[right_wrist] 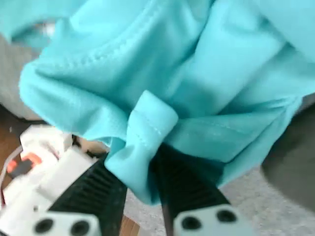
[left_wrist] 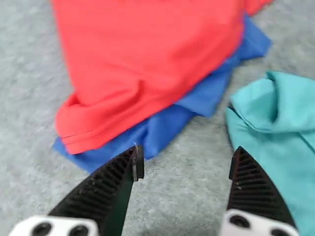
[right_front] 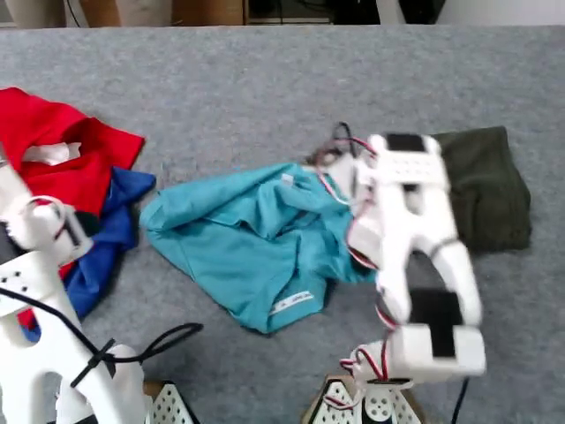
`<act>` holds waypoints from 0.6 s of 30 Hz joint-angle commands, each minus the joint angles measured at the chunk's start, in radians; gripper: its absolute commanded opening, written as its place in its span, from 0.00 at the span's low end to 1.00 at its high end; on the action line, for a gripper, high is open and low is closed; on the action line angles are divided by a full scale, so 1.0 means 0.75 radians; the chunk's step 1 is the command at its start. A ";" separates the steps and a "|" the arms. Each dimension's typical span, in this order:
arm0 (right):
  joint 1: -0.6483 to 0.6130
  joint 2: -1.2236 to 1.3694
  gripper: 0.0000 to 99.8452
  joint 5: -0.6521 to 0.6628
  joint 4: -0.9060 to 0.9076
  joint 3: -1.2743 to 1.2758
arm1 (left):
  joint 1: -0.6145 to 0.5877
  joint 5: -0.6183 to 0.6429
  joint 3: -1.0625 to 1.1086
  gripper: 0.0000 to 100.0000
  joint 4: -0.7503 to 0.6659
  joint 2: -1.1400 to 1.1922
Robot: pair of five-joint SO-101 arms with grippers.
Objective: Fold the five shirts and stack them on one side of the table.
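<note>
Firstly, red shirt [right_front: 62, 159]: crumpled, laid over the blue shirt [right_front: 106, 243], left of the teal shirt [right_front: 256, 238].
Left gripper [left_wrist: 187, 162]: spread wide, nothing held, just left of the teal shirt.
Teal shirt: judged light, limp, slippery; best gripped at a seam.
Right gripper [right_wrist: 134, 158]: clamped on a bunched teal fold.
Green shirt [right_front: 485, 190]: folded, right of the teal shirt.

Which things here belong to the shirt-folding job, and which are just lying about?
Job:
teal shirt, crumpled mid-table
red shirt
blue shirt, partly under the red one
dark green shirt, folded

Lying about:
black cable at the near edge
wooden furniture beyond the table
</note>
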 commanded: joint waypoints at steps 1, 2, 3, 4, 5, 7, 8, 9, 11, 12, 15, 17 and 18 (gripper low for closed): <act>0.199 -0.191 0.02 0.256 -0.027 0.183 | 0.137 0.070 -0.016 0.29 -0.020 -0.013; 0.261 -0.214 0.02 0.313 -0.061 0.214 | 0.176 0.086 -0.016 0.29 -0.020 -0.013; 0.330 -0.228 0.02 0.364 -0.110 0.232 | 0.213 0.096 -0.016 0.29 -0.020 -0.013; 0.396 -0.232 0.02 0.417 -0.164 0.242 | 0.248 0.108 -0.016 0.29 -0.020 -0.013; 0.459 -0.230 0.02 0.475 -0.205 0.242 | 0.282 0.125 -0.016 0.29 -0.020 -0.011; 0.568 -0.234 0.04 0.575 -0.256 0.238 | 0.350 0.151 -0.014 0.29 -0.020 -0.005; 0.609 -0.238 0.08 0.612 -0.268 0.234 | 0.385 0.162 -0.008 0.29 -0.020 0.011; 0.639 -0.240 0.12 0.640 -0.266 0.224 | 0.419 0.170 0.004 0.29 -0.031 0.034; 0.656 -0.240 0.22 0.661 -0.219 0.159 | 0.489 0.196 0.065 0.29 -0.096 0.099; 0.650 -0.240 0.27 0.657 -0.188 0.116 | 0.520 0.213 0.098 0.29 -0.141 0.142; 0.562 -0.240 0.33 0.614 -0.104 -0.026 | 0.610 0.270 0.133 0.29 -0.241 0.298; 0.478 -0.240 0.33 0.483 -0.090 -0.116 | 0.669 0.327 0.090 0.29 -0.272 0.410; 0.433 -0.240 0.33 0.421 -0.088 -0.154 | 0.698 0.362 0.049 0.29 -0.276 0.467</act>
